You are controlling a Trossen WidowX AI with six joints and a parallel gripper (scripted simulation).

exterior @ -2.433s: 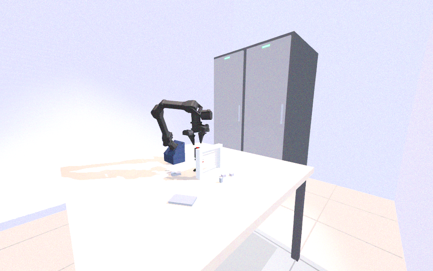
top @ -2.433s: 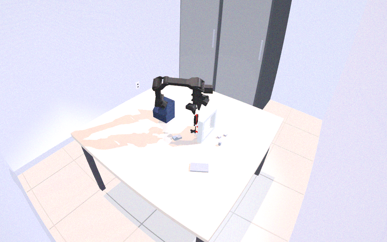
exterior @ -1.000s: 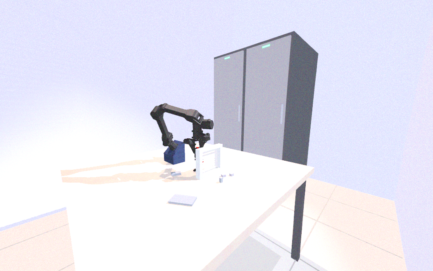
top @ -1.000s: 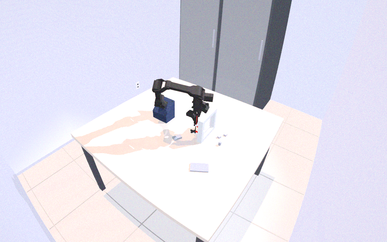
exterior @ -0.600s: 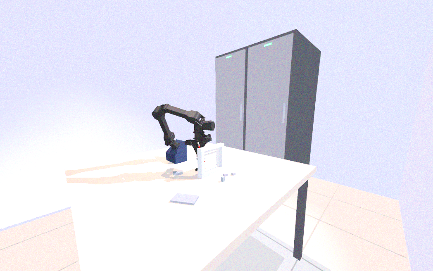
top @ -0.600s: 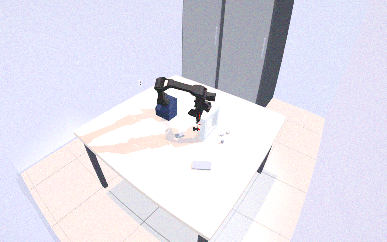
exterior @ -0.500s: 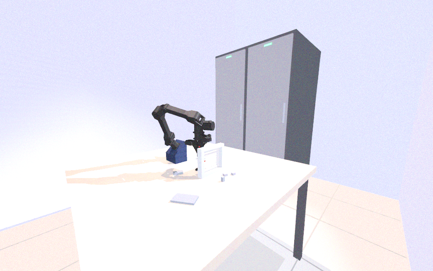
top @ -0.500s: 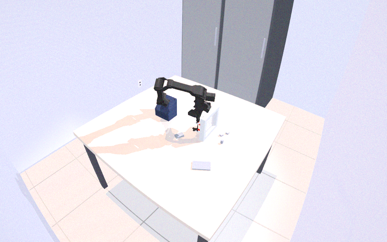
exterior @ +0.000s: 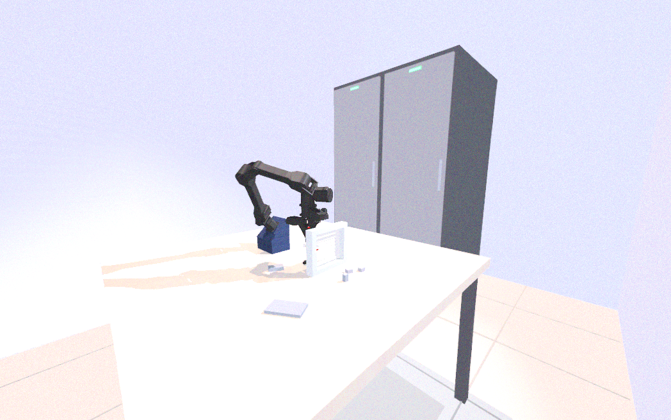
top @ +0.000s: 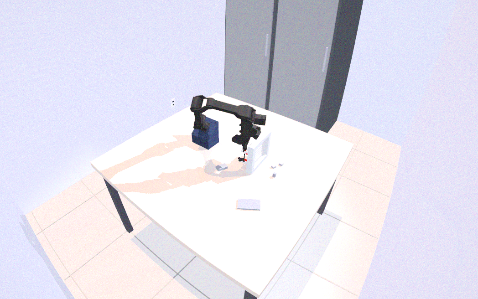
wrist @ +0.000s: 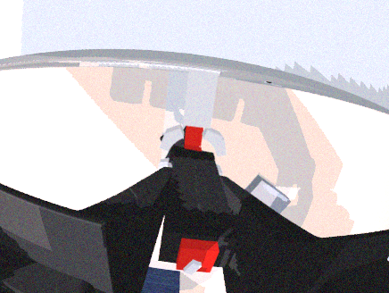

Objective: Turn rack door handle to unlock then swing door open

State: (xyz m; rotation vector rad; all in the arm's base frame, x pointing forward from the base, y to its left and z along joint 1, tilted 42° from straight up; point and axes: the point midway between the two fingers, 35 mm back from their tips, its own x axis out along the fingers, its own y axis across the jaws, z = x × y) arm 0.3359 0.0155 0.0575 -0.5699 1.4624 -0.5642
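Pale lilac walls (top: 88, 45) (exterior: 173, 74) stand around a big grey cabinet (top: 246, 45) (exterior: 415, 138) on light peach floor tiles (top: 370, 169) (exterior: 554, 337), under bright light

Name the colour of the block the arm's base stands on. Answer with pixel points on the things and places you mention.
Dark blue (top: 210, 138) (exterior: 280, 239); clearest in the top view.

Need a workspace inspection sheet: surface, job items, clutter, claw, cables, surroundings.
Surface: white table, shadows across it
Job's things: white door frame upright; black handle with red markings beside it, upright
Clutter: three small grey blocks past the frame; flat grey slab; small grey piece on the arm's side
Claw: shut on the handle
Cables: nothing seen
Surroundings: tall grey cabinets; wall outlet
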